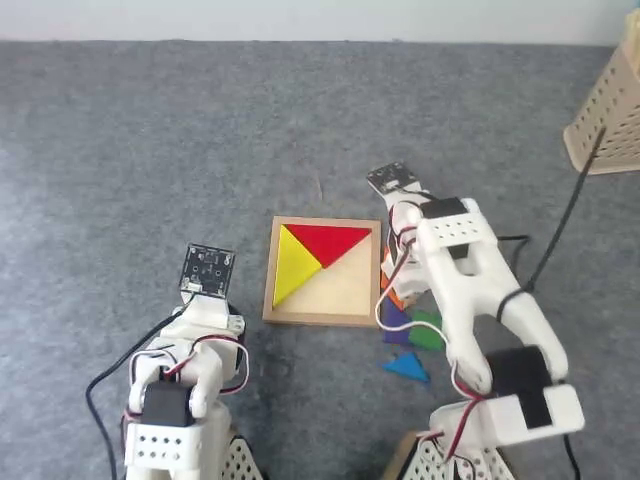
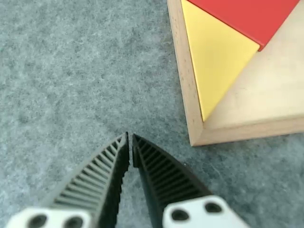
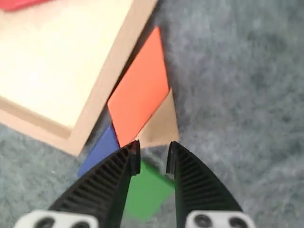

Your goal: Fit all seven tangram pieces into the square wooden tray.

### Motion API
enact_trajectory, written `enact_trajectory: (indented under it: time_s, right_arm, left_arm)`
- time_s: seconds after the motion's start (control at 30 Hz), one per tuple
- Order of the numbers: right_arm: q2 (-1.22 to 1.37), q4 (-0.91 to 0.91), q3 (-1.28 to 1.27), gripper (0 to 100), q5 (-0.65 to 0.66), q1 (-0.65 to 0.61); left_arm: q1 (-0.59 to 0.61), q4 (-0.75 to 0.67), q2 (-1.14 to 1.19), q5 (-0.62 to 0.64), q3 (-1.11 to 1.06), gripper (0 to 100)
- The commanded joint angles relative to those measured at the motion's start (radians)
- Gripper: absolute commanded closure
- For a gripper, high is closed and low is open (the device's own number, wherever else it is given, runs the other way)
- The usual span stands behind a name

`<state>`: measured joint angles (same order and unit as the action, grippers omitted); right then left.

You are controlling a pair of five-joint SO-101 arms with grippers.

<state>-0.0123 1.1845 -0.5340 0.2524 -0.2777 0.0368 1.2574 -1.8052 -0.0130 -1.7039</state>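
Note:
The square wooden tray (image 1: 322, 316) lies mid-table on grey carpet, holding a red triangle (image 1: 326, 242) and a yellow triangle (image 1: 293, 265). My left gripper (image 2: 129, 137) is shut and empty, just off the tray's near left corner (image 2: 197, 137). My right gripper (image 3: 152, 152) is open above loose pieces beside the tray's right edge (image 3: 109, 71). An orange parallelogram (image 3: 140, 99) and a tan triangle (image 3: 161, 128) lie just ahead of its tips. A blue piece (image 3: 102, 149) and a green piece (image 3: 147, 190) lie under its fingers. A blue triangle (image 1: 407, 366) lies nearer the arm bases.
A beige perforated container (image 1: 610, 110) stands at the far right edge, and the right arm's black cable (image 1: 560, 225) passes in front of it. Open carpet stretches behind and left of the tray.

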Motion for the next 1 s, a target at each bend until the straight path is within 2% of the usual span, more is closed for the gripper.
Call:
enact_trajectory:
  time_s: [0.0,0.23,0.37,0.5,0.77,0.97]
  right_arm:
    - [-0.015,-0.013,0.077,88.8,-0.028,-0.007]
    - [-0.099,-0.071,0.055,87.9,-0.049,-0.156]
    - [-0.051,-0.099,0.055,82.0,-0.049,-0.165]
    - [0.005,-0.130,0.054,81.0,-0.049,-0.170]
    - [0.116,-0.159,0.071,81.0,-0.048,-0.084]
    - [0.156,-0.153,0.109,81.0,-0.037,0.047]
  left_arm:
    - [0.005,0.006,-0.021,0.006,0.019,99]
    - [0.005,0.006,-0.021,0.006,0.019,99]
    - [0.005,0.006,-0.021,0.006,0.019,99]
    - [0.005,0.006,-0.021,0.006,0.019,99]
    - [0.005,0.006,-0.021,0.006,0.019,99]
    - [0.005,0.006,-0.021,0.006,0.019,99]
